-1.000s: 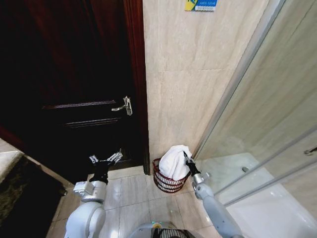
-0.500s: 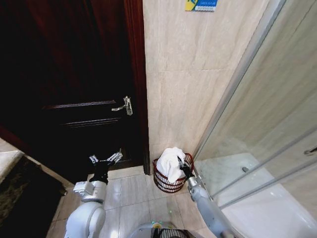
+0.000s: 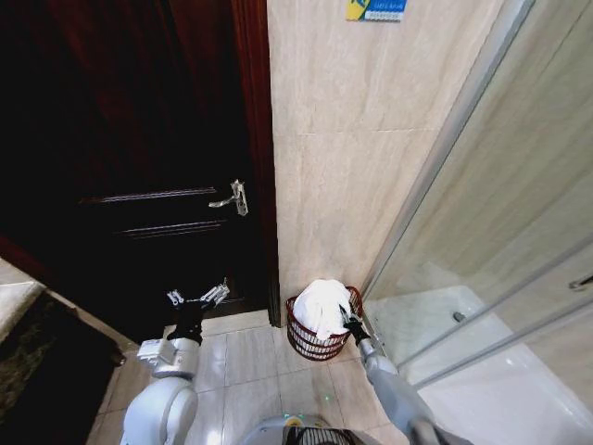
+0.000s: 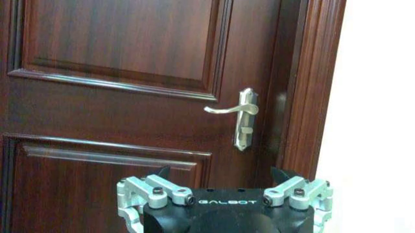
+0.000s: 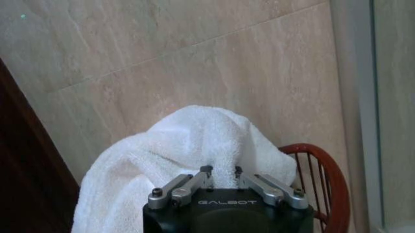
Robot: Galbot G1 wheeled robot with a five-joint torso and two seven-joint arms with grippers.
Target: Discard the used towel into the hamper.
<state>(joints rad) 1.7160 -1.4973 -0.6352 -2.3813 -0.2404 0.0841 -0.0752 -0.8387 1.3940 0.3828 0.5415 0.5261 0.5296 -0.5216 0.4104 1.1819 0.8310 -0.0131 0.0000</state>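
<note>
R gripper (image 3: 346,319) sits at the hamper (image 3: 315,341) rim; fingers nearly closed, pinching a fold of the white towel (image 3: 321,304), which is heaped in the hamper w/ its top above the rim. I see the hamper on beige floor tiles (image 3: 243,357), against the tiled wall (image 3: 352,167), btwn dark wood door (image 3: 139,167) and glass shower screen (image 3: 500,232). L gripper (image 3: 198,298) parked low facing the door, fingers spread, nothing held.

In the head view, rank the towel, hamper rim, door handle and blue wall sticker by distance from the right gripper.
1. Towel, at the right gripper.
2. Hamper rim, just beneath; nearly tied with the towel.
3. Door handle, up on the dark door.
4. Blue sticker, high on the wall.
</note>
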